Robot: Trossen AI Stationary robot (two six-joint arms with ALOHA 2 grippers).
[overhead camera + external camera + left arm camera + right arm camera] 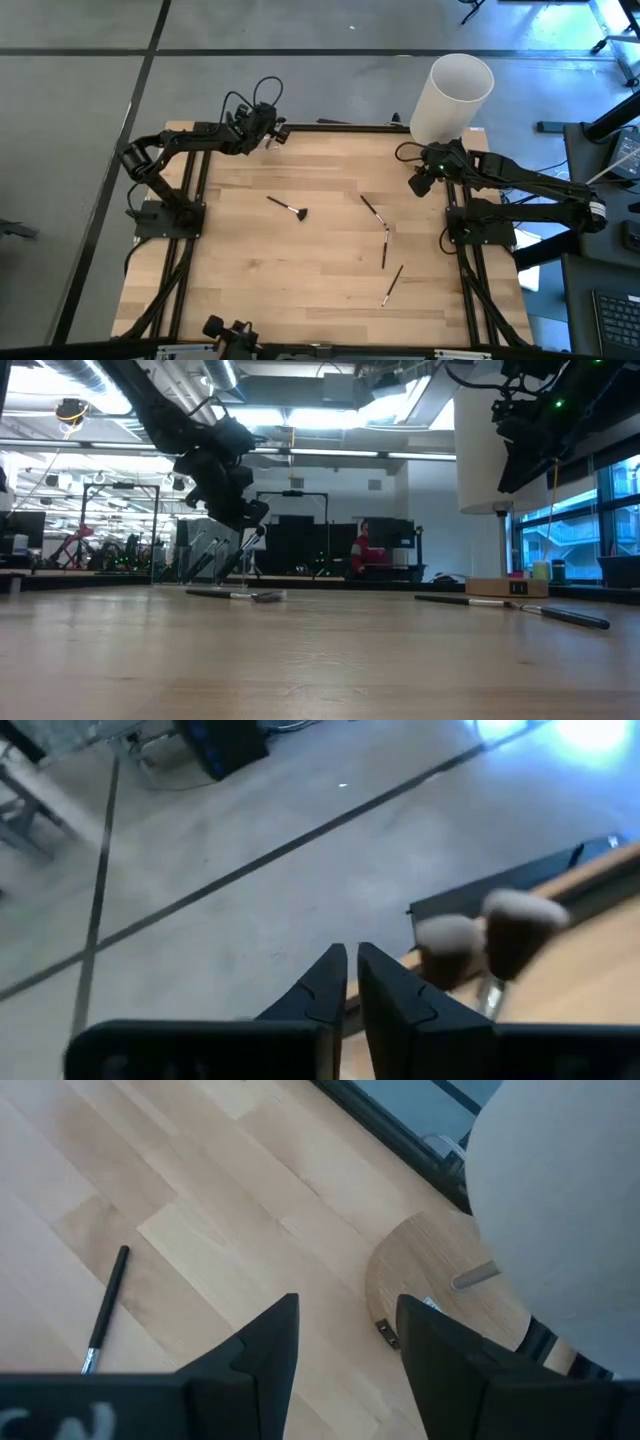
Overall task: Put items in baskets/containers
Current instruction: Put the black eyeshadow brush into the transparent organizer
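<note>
1. We see the left gripper raised at the desk's far edge, jaws nearly closed on nothing
2. The right gripper hangs beside the white cylinder, jaws open and empty
3. Four brushes lie scattered mid-desk, one nearer the left arm

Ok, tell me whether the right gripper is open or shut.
Open. The right gripper shows a clear gap between its fingers, with bare table visible through it and nothing held.
</note>
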